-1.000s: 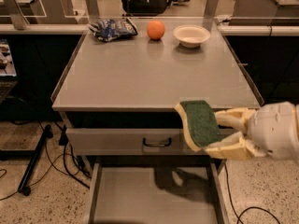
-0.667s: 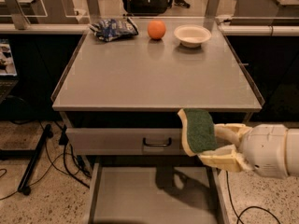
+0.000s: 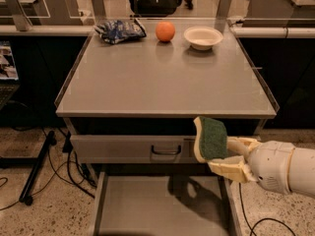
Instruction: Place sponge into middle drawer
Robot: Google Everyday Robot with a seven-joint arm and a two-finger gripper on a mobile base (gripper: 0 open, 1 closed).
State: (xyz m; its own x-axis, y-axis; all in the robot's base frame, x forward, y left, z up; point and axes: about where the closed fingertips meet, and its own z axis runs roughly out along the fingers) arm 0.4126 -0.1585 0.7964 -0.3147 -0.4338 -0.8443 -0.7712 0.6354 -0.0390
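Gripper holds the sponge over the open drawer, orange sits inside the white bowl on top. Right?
No. In the camera view the orange sits on the tabletop beside the white bowl, apart from it, not inside. The rest stands: the gripper holds the sponge over the open middle drawer.

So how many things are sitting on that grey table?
3, all along the back edge: a blue bag at the left, an orange in the middle, a white bowl at the right. The tool holds the sponge off the front edge.
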